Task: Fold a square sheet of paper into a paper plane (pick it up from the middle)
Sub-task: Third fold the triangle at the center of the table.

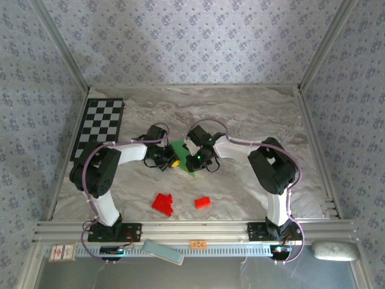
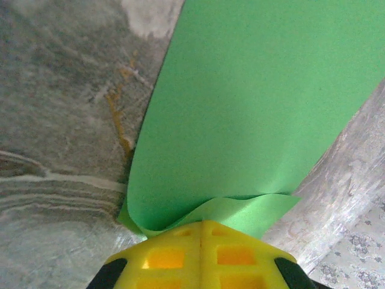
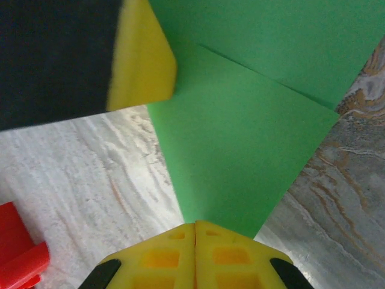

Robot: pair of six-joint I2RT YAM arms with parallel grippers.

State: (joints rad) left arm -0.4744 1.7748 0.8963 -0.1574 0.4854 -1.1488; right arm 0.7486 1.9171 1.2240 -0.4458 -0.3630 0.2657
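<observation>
Where the two arms meet near the middle of the surface (image 1: 240, 114), the square sheet of paper (image 1: 180, 154) sits pinned between them, bright green and already doubled over on itself. From the left wrist view the sheet (image 2: 252, 120) bows in a smooth curve, its near edge buckled into a small wave just at the left fingers (image 2: 194, 232), which are pressed together with the paper's edge between them. From the right wrist view the sheet (image 3: 240, 156) shows two layers, one straight edge crossing over the other, narrowing to a corner that is nipped by the right fingers (image 3: 189, 232), likewise closed tight on it. One yellow-and-black finger of the left arm (image 3: 141, 57) reaches in beside the paper's far part. Whether the sheet touches the marbled surface I cannot tell. Nearer the arm bases lie two red blocks (image 1: 162, 203) (image 1: 203, 203), well apart from the paper. A checkered board (image 1: 99, 127) lies at the far left.
</observation>
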